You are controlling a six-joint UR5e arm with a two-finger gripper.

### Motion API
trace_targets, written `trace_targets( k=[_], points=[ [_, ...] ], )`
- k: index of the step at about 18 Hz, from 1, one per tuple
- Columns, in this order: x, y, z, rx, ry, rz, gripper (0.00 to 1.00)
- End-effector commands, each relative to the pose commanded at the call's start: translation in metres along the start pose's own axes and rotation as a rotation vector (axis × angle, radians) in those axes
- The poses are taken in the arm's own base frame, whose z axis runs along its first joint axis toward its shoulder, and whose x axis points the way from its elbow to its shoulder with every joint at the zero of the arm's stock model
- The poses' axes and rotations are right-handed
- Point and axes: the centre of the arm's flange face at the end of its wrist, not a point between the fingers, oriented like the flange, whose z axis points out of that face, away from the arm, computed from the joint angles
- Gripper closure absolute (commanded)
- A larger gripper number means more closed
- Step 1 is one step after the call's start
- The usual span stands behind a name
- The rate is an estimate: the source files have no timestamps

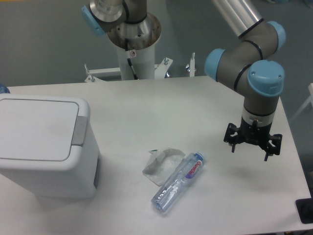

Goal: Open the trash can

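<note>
The trash can (44, 147) is a large boxy white bin at the left of the table. Its flat white lid (34, 128) lies shut, with a grey push strip (79, 131) along its right edge. My gripper (253, 147) hangs from the arm at the right side of the table, pointing down, a little above the tabletop and far from the bin. Its fingers are spread apart and hold nothing.
A clear plastic bottle (178, 182) with a red label lies on its side mid-table. A crumpled clear wrapper (161, 164) lies beside it on the left. The arm's base column (134, 54) stands at the table's back edge. A dark object (305, 210) sits at the right edge.
</note>
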Motion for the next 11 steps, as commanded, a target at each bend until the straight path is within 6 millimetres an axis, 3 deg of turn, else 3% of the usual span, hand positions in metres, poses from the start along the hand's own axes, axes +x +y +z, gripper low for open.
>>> trace_targets(
  k=[11],
  points=[
    [0.005,-0.008,-0.020,0.067,0.010,-0.014,0.00]
  ],
)
